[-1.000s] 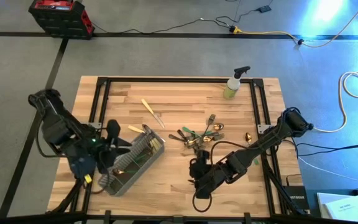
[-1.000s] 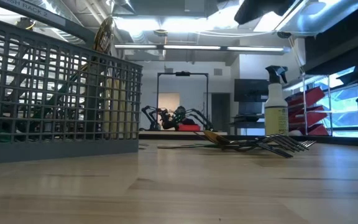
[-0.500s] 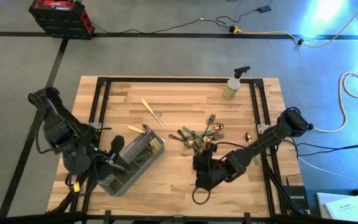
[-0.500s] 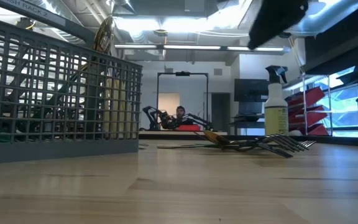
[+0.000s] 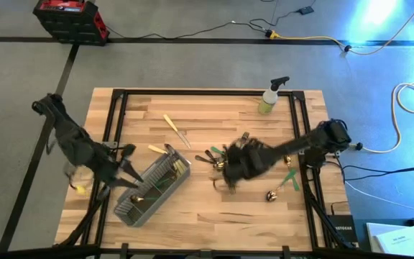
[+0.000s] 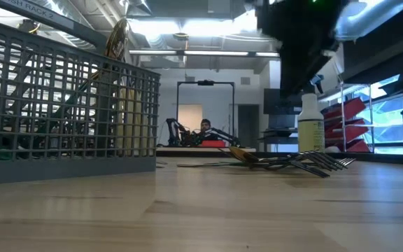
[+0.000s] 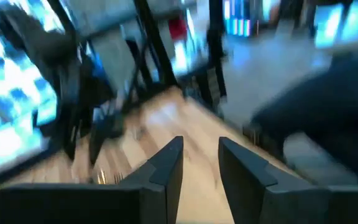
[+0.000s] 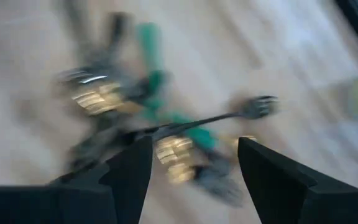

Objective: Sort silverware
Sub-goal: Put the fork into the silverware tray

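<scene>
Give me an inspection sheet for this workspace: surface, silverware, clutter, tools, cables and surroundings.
Surface: pale wooden table, black frame rails at its edges.
Job's things: pile of gold-headed silverware mid-table; cream-handled knife apart; more pieces in the grey wire-mesh caddy.
Clutter: yellow-green spray bottle at the far edge.
Grippers: right tool open over the pile, empty; left tool beside the caddy, empty, fingers slightly apart.
Cables: yellow and black cables on the floor.
Surroundings: red-and-black case on the floor; seated person far behind.
</scene>
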`<action>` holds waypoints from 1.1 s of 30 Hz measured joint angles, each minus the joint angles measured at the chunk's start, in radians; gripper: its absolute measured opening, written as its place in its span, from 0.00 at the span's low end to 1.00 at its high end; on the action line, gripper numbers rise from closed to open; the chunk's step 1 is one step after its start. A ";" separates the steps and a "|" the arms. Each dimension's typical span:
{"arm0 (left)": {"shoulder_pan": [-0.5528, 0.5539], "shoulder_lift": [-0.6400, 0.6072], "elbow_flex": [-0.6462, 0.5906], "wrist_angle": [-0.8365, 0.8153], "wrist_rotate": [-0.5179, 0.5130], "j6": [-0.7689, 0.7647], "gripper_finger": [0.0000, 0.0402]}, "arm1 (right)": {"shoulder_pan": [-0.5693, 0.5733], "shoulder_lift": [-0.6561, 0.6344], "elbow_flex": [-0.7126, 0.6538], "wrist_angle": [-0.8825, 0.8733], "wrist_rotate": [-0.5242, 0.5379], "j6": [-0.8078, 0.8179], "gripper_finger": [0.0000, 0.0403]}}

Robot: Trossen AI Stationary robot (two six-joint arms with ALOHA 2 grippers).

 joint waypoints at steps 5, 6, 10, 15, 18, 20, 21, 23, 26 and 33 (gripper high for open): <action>-0.001 -0.197 -0.079 0.124 0.063 0.051 0.21 | -0.146 0.000 -0.077 0.146 -0.056 -0.005 0.55; 0.000 -0.229 -0.100 0.145 0.061 0.058 0.21 | -0.166 0.000 -0.099 0.207 -0.076 -0.006 0.55; 0.000 -0.331 -0.184 0.153 0.051 0.077 0.21 | -0.220 0.001 -0.162 0.326 -0.126 -0.026 0.55; 0.000 -0.407 -0.288 0.205 0.051 0.101 0.21 | -0.262 0.001 -0.195 0.356 -0.125 0.052 0.55; 0.000 -0.430 -0.324 0.274 0.043 0.101 0.21 | -0.263 0.001 -0.195 0.331 -0.098 0.131 0.55; 0.000 -0.437 -0.335 0.319 0.025 0.094 0.21 | -0.262 0.001 -0.197 0.321 -0.098 0.194 0.55; 0.000 -0.436 -0.340 0.341 0.018 0.094 0.21 | -0.260 0.001 -0.196 0.322 -0.098 0.222 0.55; 0.000 -0.436 -0.343 0.333 0.003 0.090 0.21 | -0.258 0.001 -0.196 0.321 -0.100 0.270 0.55; 0.000 -0.435 -0.343 0.304 -0.001 0.055 0.21 | -0.258 0.001 -0.196 0.307 -0.105 0.332 0.55; 0.000 -0.436 -0.378 0.297 -0.005 0.029 0.21 | -0.253 0.003 -0.221 0.308 -0.105 0.459 0.55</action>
